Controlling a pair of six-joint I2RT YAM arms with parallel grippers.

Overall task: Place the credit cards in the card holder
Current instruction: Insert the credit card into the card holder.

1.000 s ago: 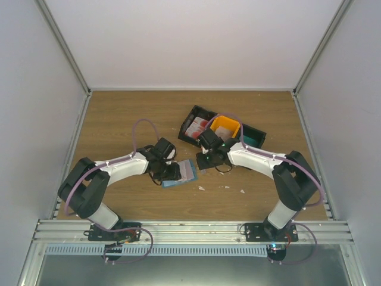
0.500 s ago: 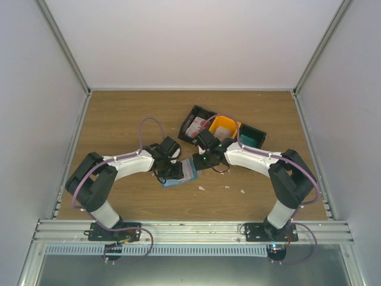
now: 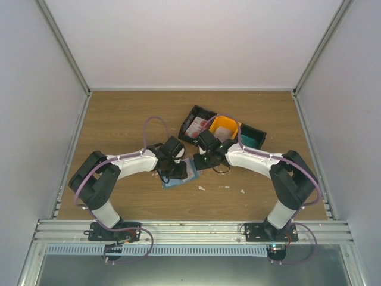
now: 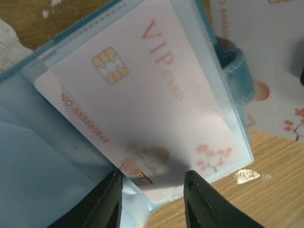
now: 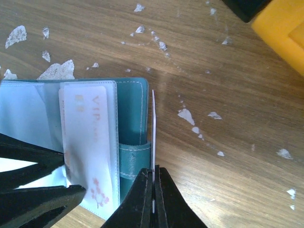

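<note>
The blue card holder (image 3: 189,174) lies open on the table between both arms. A white VIP credit card (image 4: 142,104) sits inside its clear sleeve. My left gripper (image 4: 152,183) hovers at the sleeve's lower edge, jaws apart, one finger on each side of the card's corner. My right gripper (image 5: 153,173) is shut on a second white credit card (image 5: 153,123). It holds that card upright and edge-on, just off the holder's strap (image 5: 134,159). In the left wrist view this card (image 4: 270,71) shows its blossom print beyond the strap. From above, the left gripper (image 3: 177,171) and right gripper (image 3: 201,159) nearly meet.
A black tray (image 3: 189,114) with an orange middle compartment (image 3: 225,127) stands behind the holder. It holds white-and-red cards (image 3: 195,127) and teal cards (image 3: 253,139). White scraps (image 5: 57,71) litter the wood around the holder. Side walls close in the table.
My left arm reached right until its gripper came over the holder, and its jaws narrowed. The right gripper with its card edged slightly left toward the holder.
</note>
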